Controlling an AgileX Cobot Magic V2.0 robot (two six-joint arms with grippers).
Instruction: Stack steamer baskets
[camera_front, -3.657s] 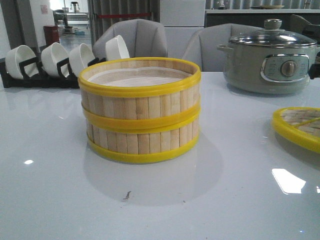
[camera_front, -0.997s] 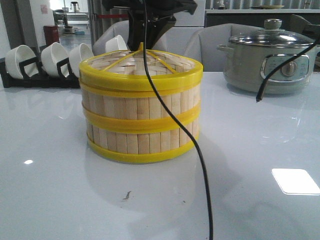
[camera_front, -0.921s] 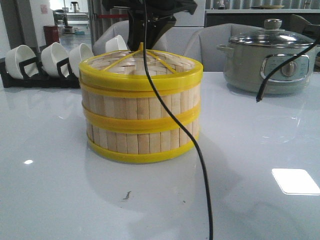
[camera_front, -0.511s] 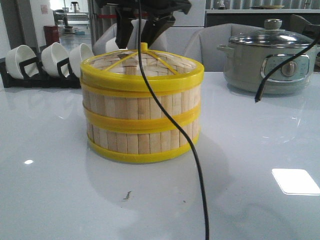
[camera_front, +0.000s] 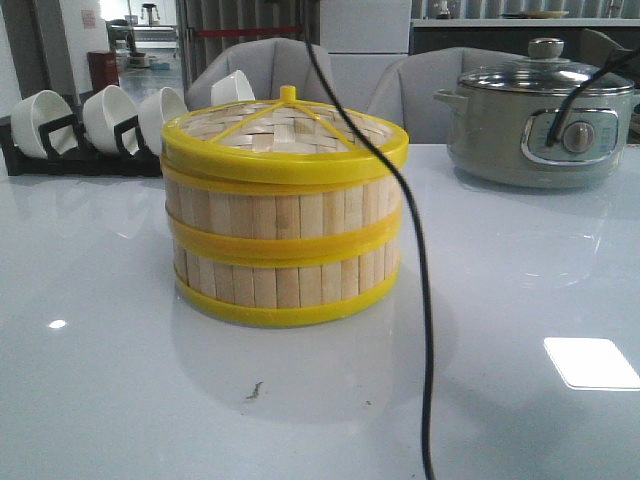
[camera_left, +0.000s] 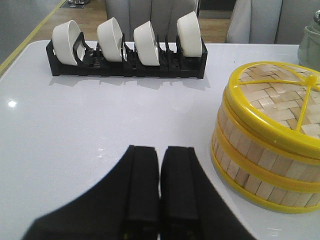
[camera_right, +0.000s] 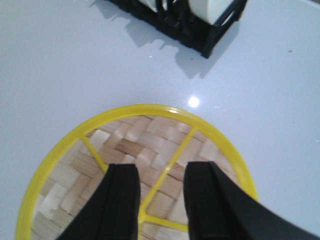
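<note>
Two steamer baskets stand stacked on the white table, the upper one on the lower one. The flat woven lid with yellow rim and knob sits on top. The stack also shows in the left wrist view, to the side of my left gripper, which is shut and empty over the table. My right gripper is open above the lid, holding nothing. Neither gripper shows in the front view. The paper liners are hidden.
A grey-green electric pot with glass lid stands at the back right. A black rack of white bowls stands at the back left, also in the left wrist view. A black cable hangs in front of the stack.
My right gripper has let go of the lid's knob, opened and risen out of the front view. The lid stays on the stack. The cable has swung to the right.
</note>
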